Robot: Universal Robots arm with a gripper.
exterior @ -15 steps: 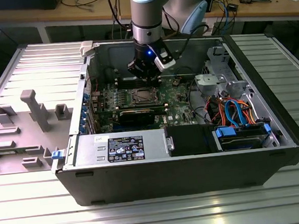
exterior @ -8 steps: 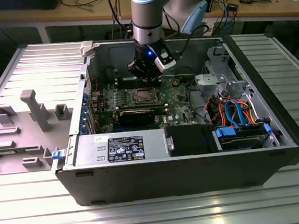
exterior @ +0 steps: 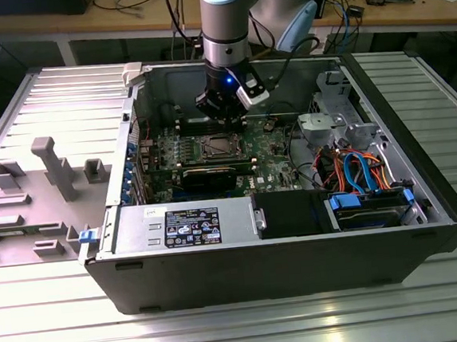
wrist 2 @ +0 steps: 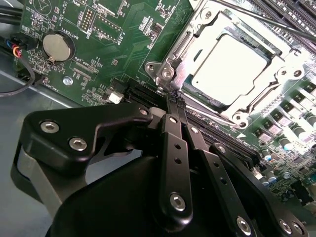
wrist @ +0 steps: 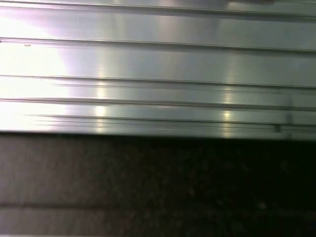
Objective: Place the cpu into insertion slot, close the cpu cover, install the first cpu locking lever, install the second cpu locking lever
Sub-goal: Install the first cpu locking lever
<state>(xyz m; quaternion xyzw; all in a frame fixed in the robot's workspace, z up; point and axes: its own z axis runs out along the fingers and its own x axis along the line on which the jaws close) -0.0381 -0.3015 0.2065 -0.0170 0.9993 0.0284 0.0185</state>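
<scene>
We are holding our gripper (wrist 2: 174,94), jaws pressed together, against the cover (wrist 2: 195,47) corner over the chip (wrist 2: 229,66), beside 1 coin battery (wrist 2: 58,45).

- An electronics lab or workshop
- Open computer case (exterior: 423,202) on a ribbed aluminium table (exterior: 226,331), beneath the gripper (exterior: 222,111)
- Behind the gripper, wooden benches (exterior: 407,13) strewn with cables (exterior: 130,2) and small parts

Gripper (wrist 2: 176,101) fingertips hide part of the cpu cover (wrist 2: 197,47) edge; cover's far corner in view.
</scene>
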